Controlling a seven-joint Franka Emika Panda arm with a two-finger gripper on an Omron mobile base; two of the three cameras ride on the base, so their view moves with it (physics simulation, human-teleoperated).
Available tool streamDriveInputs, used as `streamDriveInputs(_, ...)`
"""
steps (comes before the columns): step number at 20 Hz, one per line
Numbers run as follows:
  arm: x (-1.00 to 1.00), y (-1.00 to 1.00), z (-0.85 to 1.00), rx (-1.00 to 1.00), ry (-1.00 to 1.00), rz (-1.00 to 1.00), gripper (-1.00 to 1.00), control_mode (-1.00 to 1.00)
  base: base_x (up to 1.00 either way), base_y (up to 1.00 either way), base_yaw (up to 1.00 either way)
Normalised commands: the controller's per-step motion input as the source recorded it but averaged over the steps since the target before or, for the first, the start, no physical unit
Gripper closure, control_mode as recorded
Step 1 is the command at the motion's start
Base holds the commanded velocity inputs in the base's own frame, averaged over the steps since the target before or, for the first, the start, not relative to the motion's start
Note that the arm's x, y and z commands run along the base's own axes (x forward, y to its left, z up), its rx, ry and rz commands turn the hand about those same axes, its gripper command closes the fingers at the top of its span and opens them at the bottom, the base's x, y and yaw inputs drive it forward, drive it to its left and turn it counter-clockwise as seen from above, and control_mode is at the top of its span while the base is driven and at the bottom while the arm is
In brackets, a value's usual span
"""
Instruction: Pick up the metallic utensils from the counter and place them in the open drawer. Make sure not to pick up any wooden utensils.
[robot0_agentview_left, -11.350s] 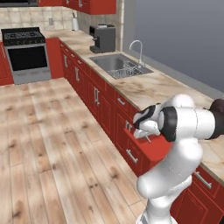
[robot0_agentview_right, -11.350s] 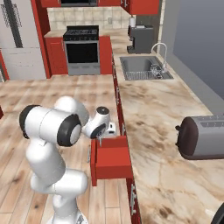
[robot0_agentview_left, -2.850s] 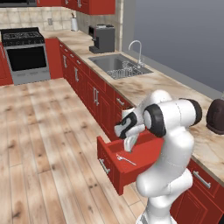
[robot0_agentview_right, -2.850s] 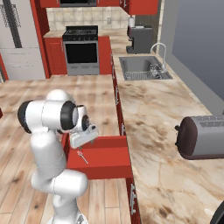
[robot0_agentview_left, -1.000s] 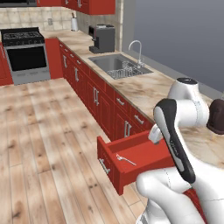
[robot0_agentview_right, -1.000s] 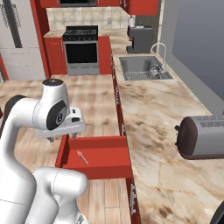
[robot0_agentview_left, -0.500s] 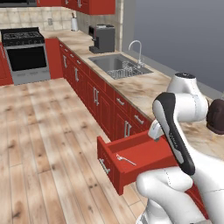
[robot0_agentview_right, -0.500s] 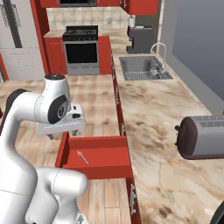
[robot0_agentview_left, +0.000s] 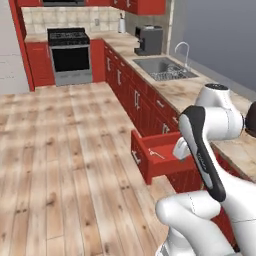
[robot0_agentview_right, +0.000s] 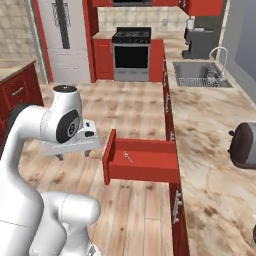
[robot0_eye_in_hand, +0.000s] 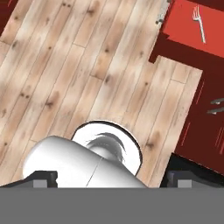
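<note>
Drawer (robot0_agentview_right: 142, 162) stands pulled out from the red cabinets below the marbled bench (robot0_agentview_right: 210, 135), and we see a small grey metal utensil (robot0_agentview_right: 128, 157) lying on its red floor; in the hand view its head looks pronged, like a fork's. Our end effector (robot0_agentview_right: 72, 156) hangs over the wooden floor (robot0_agentview_left: 60, 150) to the left of the drawer in the right base view, fingers spread wide and holding nothing.
</note>
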Motion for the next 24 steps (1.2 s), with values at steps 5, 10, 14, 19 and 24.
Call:
streamDriveInputs(5,0.0,0.0,0.0,0.0,0.0,0.0,-1.0,1.0,-0.08,0.65,0.79)
streamDriveInputs(10,0.0,0.0,0.0,0.0,0.0,0.0,-1.0,1.0,0.0,0.58,0.89)
streamDriveInputs(14,0.0,0.0,0.0,0.0,0.0,0.0,-1.0,1.0,0.0,0.49,0.92)
streamDriveInputs(19,0.0,0.0,0.0,0.0,0.0,0.0,-1.0,1.0,0.0,0.43,0.95)
streamDriveInputs(24,0.0,0.0,0.0,0.0,0.0,0.0,-1.0,1.0,0.0,0.38,0.97)
